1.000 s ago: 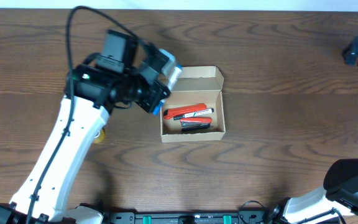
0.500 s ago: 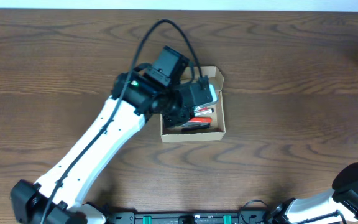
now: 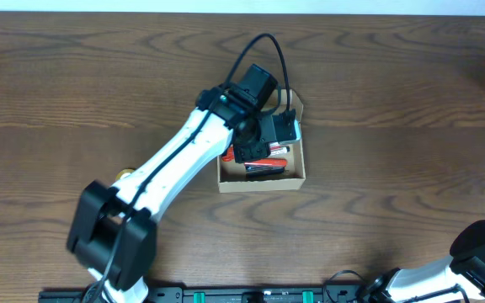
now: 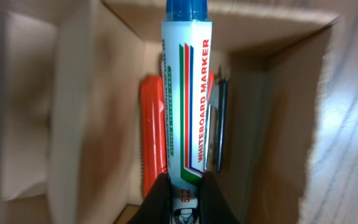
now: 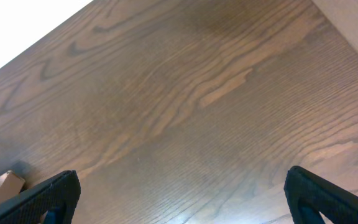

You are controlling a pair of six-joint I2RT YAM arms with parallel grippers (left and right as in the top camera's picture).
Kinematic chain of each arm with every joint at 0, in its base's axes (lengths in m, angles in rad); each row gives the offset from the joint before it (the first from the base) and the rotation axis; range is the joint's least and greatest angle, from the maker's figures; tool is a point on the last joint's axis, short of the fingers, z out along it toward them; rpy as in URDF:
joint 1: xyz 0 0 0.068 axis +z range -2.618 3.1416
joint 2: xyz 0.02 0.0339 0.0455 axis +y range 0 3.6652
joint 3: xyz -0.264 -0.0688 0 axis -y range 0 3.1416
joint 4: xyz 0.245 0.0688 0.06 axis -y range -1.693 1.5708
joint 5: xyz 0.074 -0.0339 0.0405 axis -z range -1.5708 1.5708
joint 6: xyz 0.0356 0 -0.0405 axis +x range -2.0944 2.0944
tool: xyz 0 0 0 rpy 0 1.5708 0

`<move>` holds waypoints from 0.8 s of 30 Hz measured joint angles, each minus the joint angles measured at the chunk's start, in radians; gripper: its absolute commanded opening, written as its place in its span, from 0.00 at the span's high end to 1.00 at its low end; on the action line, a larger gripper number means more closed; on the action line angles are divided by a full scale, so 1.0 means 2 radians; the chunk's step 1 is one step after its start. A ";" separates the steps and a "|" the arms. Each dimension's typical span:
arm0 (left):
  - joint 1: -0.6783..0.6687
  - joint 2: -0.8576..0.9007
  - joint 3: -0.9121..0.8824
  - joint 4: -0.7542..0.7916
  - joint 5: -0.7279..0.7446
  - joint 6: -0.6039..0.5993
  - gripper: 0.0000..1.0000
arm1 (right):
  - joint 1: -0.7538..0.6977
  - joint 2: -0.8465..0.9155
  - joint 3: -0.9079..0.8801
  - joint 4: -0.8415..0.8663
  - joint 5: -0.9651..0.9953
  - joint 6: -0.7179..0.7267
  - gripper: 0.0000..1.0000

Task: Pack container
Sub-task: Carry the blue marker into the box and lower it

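The container is a small tan cardboard box, open, at the table's middle; its flap lid stands at the far side. My left gripper hovers over the box, shut on a white whiteboard marker with a blue cap. In the left wrist view the marker points into the box, above a red marker and a dark pen lying inside. The red marker and a dark item also show overhead. My right gripper is open and empty above bare table.
A small yellow object lies partly under the left arm, left of the box. A corner of cardboard shows at the lower left of the right wrist view. The right arm's base sits at the lower right.
My left arm has swung right, carrying the whiteboard marker from beside the box's left edge to over the open box. The right gripper left the overhead view's top right.
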 measured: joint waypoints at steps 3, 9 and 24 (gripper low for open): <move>0.000 0.029 0.000 -0.001 -0.013 0.001 0.94 | 0.000 0.000 0.000 0.000 0.000 0.000 0.01; 0.000 0.068 0.000 -0.004 -0.028 0.000 0.94 | 0.000 0.000 0.000 -0.003 0.000 0.000 0.01; 0.000 0.091 0.000 -0.004 -0.033 -0.018 0.41 | 0.000 0.000 0.000 -0.004 -0.006 0.000 0.01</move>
